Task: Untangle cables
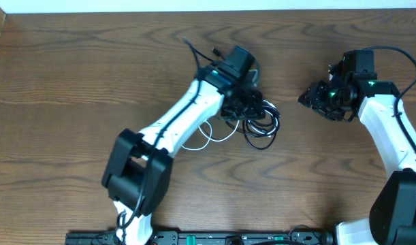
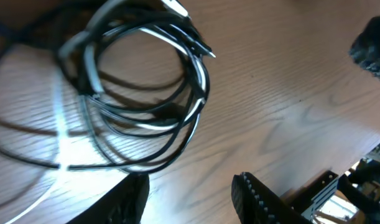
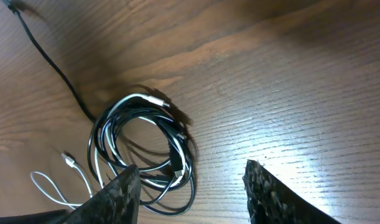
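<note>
The cables [image 1: 261,121] lie tangled mid-table: a black cord coiled in several rings with a white cord wound through it, and a white loop [image 1: 209,139] trailing to the left. My left gripper [image 1: 239,102] hovers right over the coil's left side. In the left wrist view the coil [image 2: 140,81] lies beyond the open jaws [image 2: 190,196], with only bare wood between them. My right gripper [image 1: 311,97] hangs to the right of the tangle, apart from it. In its view the coil [image 3: 146,146] lies ahead and left of the open gripper [image 3: 190,190], and a black tail [image 3: 50,59] runs away from it.
The wooden table [image 1: 71,75] ends at a pale strip [image 1: 194,5] along the far edge. A black rail [image 1: 194,238] runs along the front by the arm bases. The right arm's thick black wire [image 1: 400,53] arcs over its wrist.
</note>
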Tool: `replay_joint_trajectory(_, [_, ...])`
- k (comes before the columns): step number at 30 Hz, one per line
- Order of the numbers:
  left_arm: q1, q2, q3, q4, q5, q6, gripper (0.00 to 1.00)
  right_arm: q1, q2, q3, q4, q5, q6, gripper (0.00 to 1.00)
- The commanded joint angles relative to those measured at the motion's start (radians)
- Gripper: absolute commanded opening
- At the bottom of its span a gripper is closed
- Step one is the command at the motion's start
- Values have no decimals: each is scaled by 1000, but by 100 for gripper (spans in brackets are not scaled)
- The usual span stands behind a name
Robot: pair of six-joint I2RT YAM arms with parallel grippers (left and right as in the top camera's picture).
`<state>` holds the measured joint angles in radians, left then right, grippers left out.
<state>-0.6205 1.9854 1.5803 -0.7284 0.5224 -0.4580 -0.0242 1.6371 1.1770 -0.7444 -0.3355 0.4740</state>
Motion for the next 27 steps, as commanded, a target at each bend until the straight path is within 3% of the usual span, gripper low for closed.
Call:
replay_joint_trajectory(1, [-27, 40, 7, 20, 10, -42, 48, 0, 5, 1, -4, 16, -12, 50])
replay_joint_trajectory(11, [-50, 136, 7, 95, 5, -65, 43, 0, 5, 1, -5, 20, -19, 50])
replay_joint_trajectory(27, [-53, 202, 0, 76, -164, -163, 45, 0, 5, 1, -10, 23, -19, 50])
